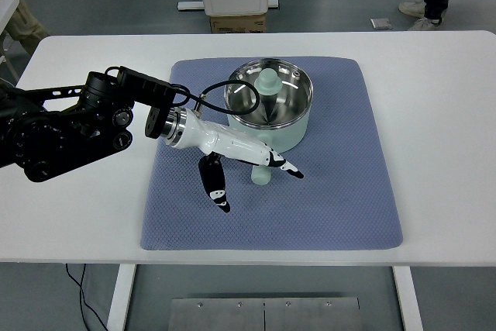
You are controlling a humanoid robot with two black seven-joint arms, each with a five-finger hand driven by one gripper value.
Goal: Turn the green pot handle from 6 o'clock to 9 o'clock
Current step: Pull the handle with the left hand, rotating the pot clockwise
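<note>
The left hand (246, 162) is white with black fingertips (221, 198). Its fingers are spread apart and hold nothing, reaching over the pale green handle (261, 175). The handle sticks out from the round green pot (288, 134), shiny metal inside. The pot sits on a bumpy blue mat (341, 191) on the smooth white tabletop (442, 114).

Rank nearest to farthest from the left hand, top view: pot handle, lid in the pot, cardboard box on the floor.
1. Pot handle: under the left hand's fingertips, on the pot's near side.
2. Lid: inside the green pot, beyond the hand.
3. Cardboard box: on the floor past the table's far edge.
</note>
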